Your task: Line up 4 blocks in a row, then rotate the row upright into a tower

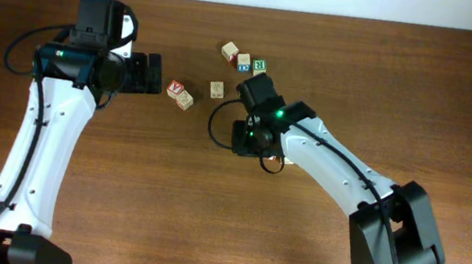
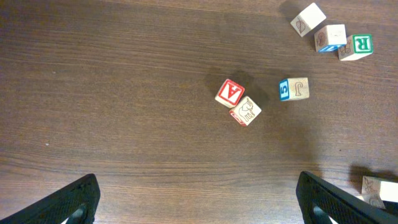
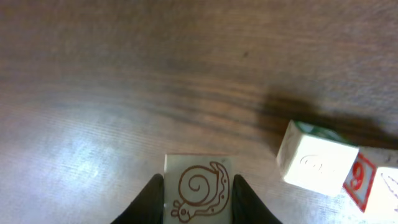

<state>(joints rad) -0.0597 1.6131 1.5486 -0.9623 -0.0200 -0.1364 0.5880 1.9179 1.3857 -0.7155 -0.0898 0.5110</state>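
Note:
In the right wrist view a cream block with a brown snail drawing (image 3: pixel 198 190) is held above the table. My right gripper (image 3: pixel 198 182) is shut on it, with a dark finger pressed against each side. Overhead, this block is mostly hidden under the right arm (image 1: pixel 260 126). A block with a blue 5 and a J (image 2: pixel 294 89) lies alone mid-table. Two more cream blocks (image 2: pixel 308 18) (image 2: pixel 330 37) lie at the far right. My left gripper (image 2: pixel 198 176) hangs open over bare wood, with nothing between its fingers (image 2: pixel 78 199).
A red "A" cube (image 2: pixel 230 93) touches an elephant cube (image 2: pixel 247 112) near the left gripper. A green "R" cube (image 2: pixel 357 45) sits at the end of the far cluster. Beside the snail block stand a cream cube (image 3: pixel 317 165) and a red-marked one (image 3: pixel 357 180).

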